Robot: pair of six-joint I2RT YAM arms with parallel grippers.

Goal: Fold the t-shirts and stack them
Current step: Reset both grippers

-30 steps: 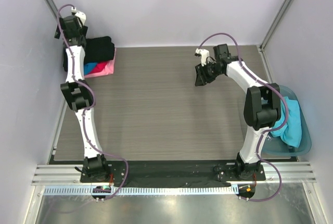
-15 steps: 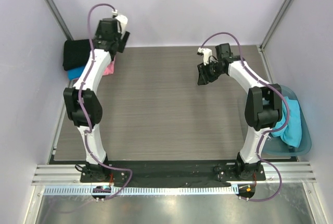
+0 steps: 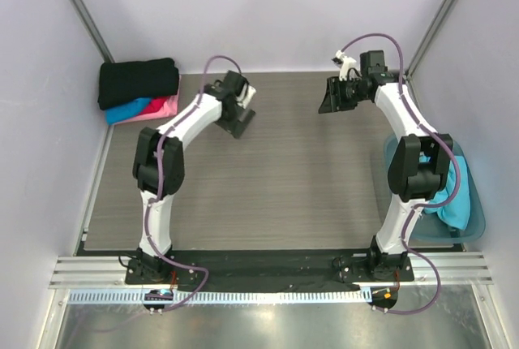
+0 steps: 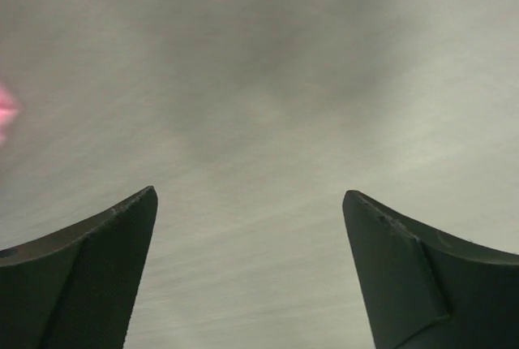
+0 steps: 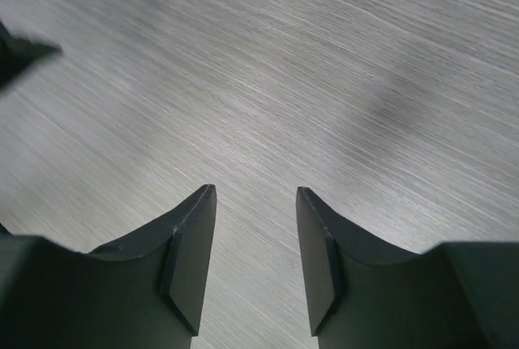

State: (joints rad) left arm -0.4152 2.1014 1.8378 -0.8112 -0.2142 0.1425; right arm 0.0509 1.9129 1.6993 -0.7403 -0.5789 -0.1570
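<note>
Jaws: left gripper spread wide, nothing between. Right gripper has a narrower gap, nothing gripped. Both hang over the grey wood-grain table. Folded stack at far-left corner: black t-shirt over blue t-shirt, red t-shirt and pink t-shirt. Turquoise t-shirt lies in the teal tub, right edge. Pale lilac walls, aluminium corner posts.

Four stacked t-shirts; one turquoise t-shirt; one teal tub; two grippers, the left gripper and right gripper.
</note>
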